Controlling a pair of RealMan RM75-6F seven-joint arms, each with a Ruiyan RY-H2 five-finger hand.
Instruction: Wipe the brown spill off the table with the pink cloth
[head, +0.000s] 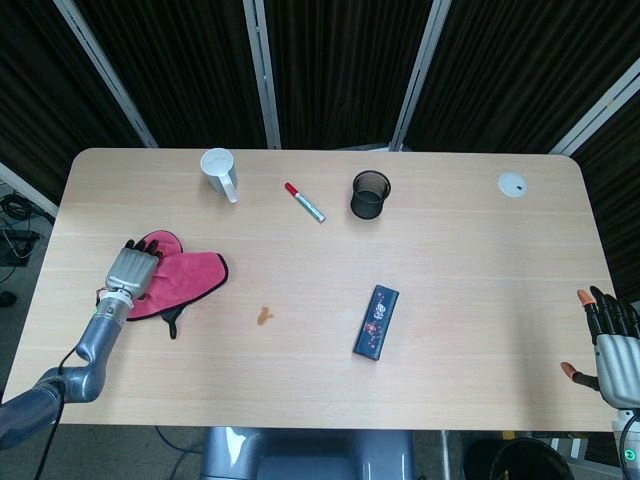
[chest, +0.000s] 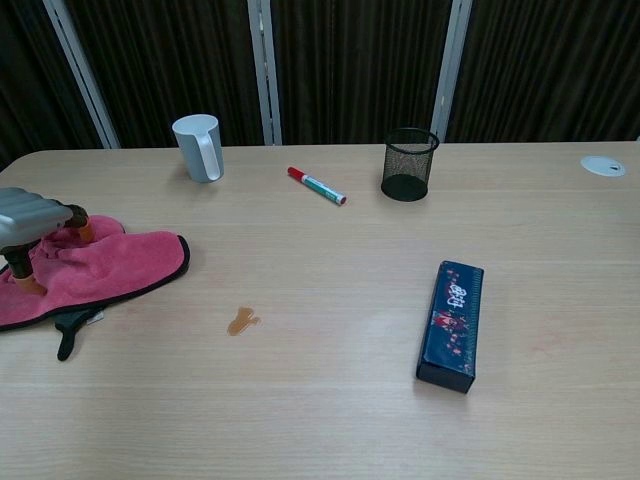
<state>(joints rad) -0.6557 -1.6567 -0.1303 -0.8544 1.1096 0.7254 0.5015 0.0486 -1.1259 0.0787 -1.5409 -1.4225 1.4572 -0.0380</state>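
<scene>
The small brown spill (head: 264, 315) lay untouched on the pale wooden table (head: 480, 260), about midway between the front and back edges and left of centre, so by the look of things no wiping had been done. The crumpled pink cloth with dark edging (head: 180, 280) sat to the left of the spill and a little farther back, apart from it. The robot's left hand (head: 131, 269) was over the left part of the cloth; in the chest view its fingertips (chest: 34, 286) pointed down onto the fabric, but whether they had actually closed on it could not be told. The right hand (head: 612, 340) hung off the table's near right edge with fingers spread, holding nothing. What seemed left was nearly everything: securing the cloth, dragging it right to the spill, and rubbing the stain away. Along the far side stood a white ceramic mug (head: 219, 172), a red-capped marker pen (head: 304, 202) and a black mesh pen cup (head: 370, 194), with a small white disc (head: 512, 184) at the far right. A dark rectangular pencil case (head: 376, 321) lay right of the spill, well outside the likely path of the cloth.
</scene>
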